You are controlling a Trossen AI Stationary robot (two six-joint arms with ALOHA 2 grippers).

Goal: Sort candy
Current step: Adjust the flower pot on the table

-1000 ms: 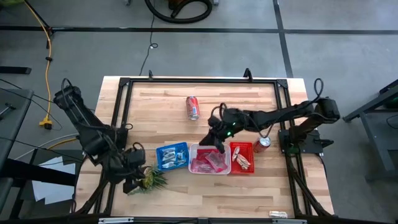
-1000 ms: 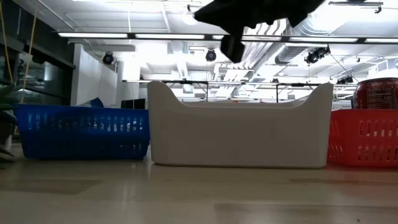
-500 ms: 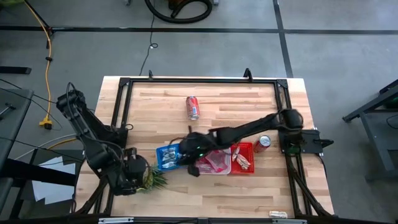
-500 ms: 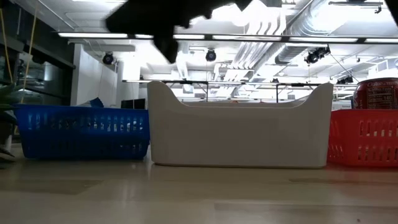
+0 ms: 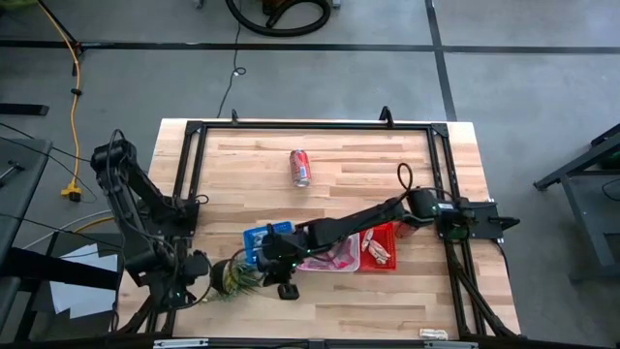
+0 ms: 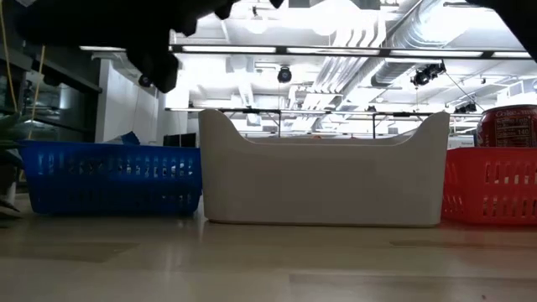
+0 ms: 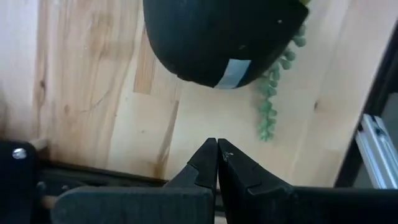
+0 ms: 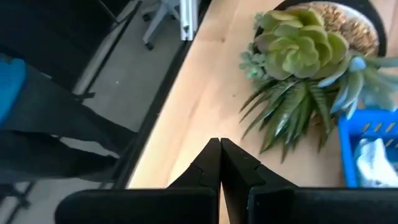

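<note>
- Right gripper – jaws shut, nothing held; positioned beside the blue tray.
- Left gripper – jaws shut, empty, near the plant.
- Candy is held in the trays on the desk.

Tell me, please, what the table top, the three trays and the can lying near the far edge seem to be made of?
Table top: pale wood strips with grain, lightly glossy.
Blue tray and red tray: apparently slotted moulded plastic.
White tray: smooth, solid, probably plastic.
Can: likely printed metal, red with a silvery end.
</note>
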